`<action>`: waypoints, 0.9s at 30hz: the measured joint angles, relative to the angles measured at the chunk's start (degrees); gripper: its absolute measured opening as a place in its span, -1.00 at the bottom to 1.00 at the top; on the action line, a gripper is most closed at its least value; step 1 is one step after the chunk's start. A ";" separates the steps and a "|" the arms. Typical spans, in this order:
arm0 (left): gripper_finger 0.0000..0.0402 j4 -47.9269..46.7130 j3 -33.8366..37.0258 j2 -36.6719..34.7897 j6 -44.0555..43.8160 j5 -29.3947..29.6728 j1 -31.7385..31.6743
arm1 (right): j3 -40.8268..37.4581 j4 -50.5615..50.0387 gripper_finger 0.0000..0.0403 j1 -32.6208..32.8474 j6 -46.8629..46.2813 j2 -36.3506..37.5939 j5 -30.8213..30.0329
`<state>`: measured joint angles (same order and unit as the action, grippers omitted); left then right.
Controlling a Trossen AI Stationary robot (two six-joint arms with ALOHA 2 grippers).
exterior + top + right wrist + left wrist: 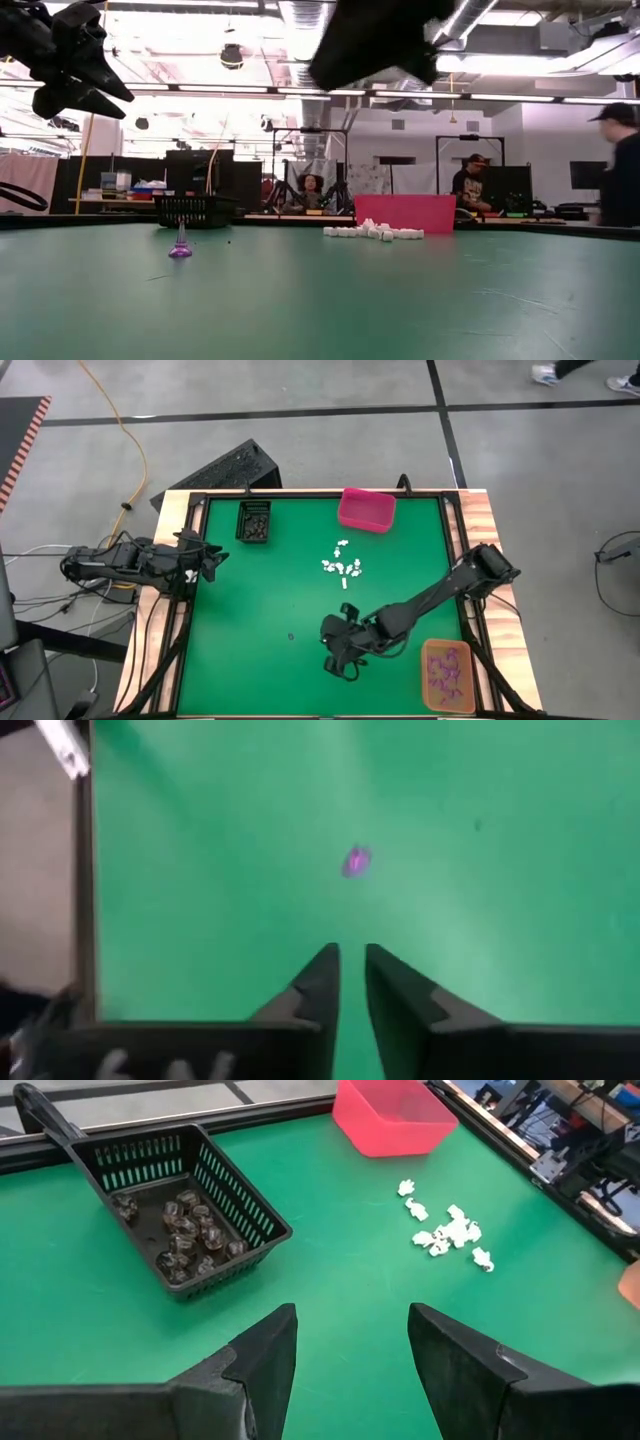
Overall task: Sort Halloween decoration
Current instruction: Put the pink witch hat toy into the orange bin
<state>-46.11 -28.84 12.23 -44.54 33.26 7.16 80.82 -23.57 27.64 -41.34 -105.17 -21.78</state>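
One purple trinket [291, 636] stands alone on the green mat, seen in the low view [180, 245] and the right wrist view [357, 861]. A cluster of white trinkets [342, 565] lies mid-table [448, 1235] [375, 232]. Dark trinkets [185, 1230] sit in the black basket [254, 520]. More purple trinkets [446, 668] lie in the orange bin [447, 700]. My right gripper [340, 652] [352, 970] hovers above the mat, to the right of the lone purple trinket. Its fingers stand a narrow gap apart and hold nothing. My left gripper [208, 560] [350, 1350] waits open at the table's left edge.
A pink bin [366, 508] stands at the far edge, right of the black basket [175, 1190]. The table's wooden rim [480, 530] frames the mat. People show in the room beyond the table [622, 165]. Bare mat lies around the lone purple trinket.
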 joint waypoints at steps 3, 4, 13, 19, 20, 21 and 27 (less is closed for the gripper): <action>-0.09 -0.05 0.00 0.00 -0.19 0.02 0.00 | 0.00 7.16 -0.43 -1.18 3.51 -3.46 -0.75; -0.09 -0.09 0.00 0.00 -0.22 0.04 0.00 | 0.00 10.31 -0.36 -1.68 4.53 -4.83 -0.70; -0.09 -2.08 0.00 0.00 -0.30 0.09 0.00 | 0.00 27.34 0.07 -3.81 4.98 -15.55 -3.33; -0.09 -2.17 0.00 -0.02 -0.30 0.13 0.00 | 0.79 32.88 0.08 -5.03 5.56 -19.74 -5.10; -0.09 -2.26 0.00 0.00 -0.30 0.12 0.00 | 1.61 33.21 0.08 -5.28 5.75 -20.70 -5.01; -0.09 -2.27 0.00 0.00 -0.30 0.11 0.00 | 2.34 32.88 0.08 -5.42 5.83 -21.52 -4.88; -0.09 -2.34 0.00 -0.01 -0.30 0.12 0.00 | 6.68 31.61 0.04 -5.71 4.73 -25.49 -5.21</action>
<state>-48.44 -28.84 12.22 -44.84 33.38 7.16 87.49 8.04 21.93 -36.60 -130.66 -26.99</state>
